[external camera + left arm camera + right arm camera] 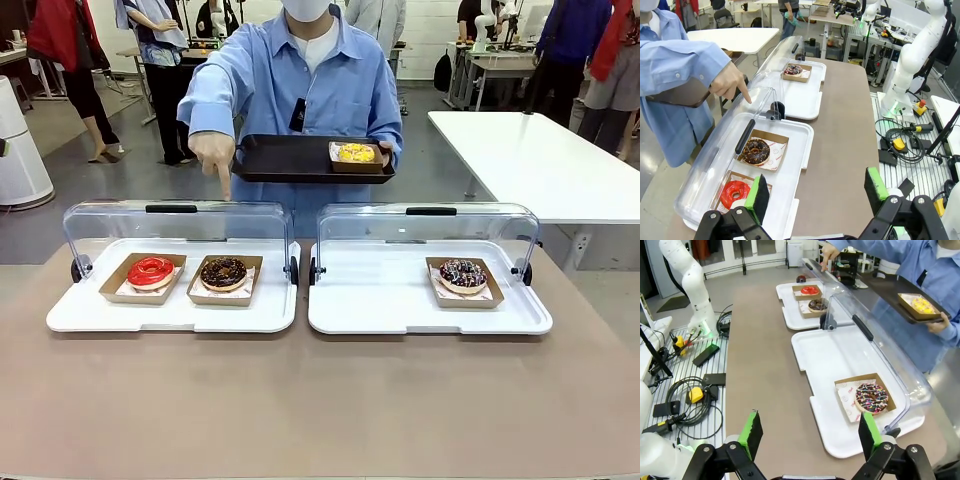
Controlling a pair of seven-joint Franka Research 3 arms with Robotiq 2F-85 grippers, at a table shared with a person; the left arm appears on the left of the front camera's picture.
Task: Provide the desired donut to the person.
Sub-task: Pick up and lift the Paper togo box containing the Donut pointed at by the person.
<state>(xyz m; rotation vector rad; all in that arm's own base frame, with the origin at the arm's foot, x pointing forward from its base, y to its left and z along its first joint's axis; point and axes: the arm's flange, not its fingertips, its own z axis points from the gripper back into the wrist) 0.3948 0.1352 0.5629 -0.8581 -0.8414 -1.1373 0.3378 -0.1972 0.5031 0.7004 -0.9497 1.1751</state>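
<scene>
Left wrist view, nearest first: the left gripper (817, 192) hangs above the table (840, 150), its green pads (760, 196) spread wide with nothing between them. One of them partly screens the red donut (735, 194). Beyond that, the chocolate donut (756, 149) lies in the left case (800, 145), whose clear lid (710, 165) stands open toward the person's side.

Right wrist view: the right gripper (810, 435) is equally wide apart and empty, near the right case (830, 355), where the sprinkled donut (871, 398) sits in its paper tray.

Front view supplies the far side. The person (300, 70) holds a black tray (285, 160) bearing a yellow donut (355, 153) in one hand, while the pointing hand (213, 150) aims its index finger straight down, in line with the chocolate donut. Whether the fingertip touches the lid cannot be told.
</scene>
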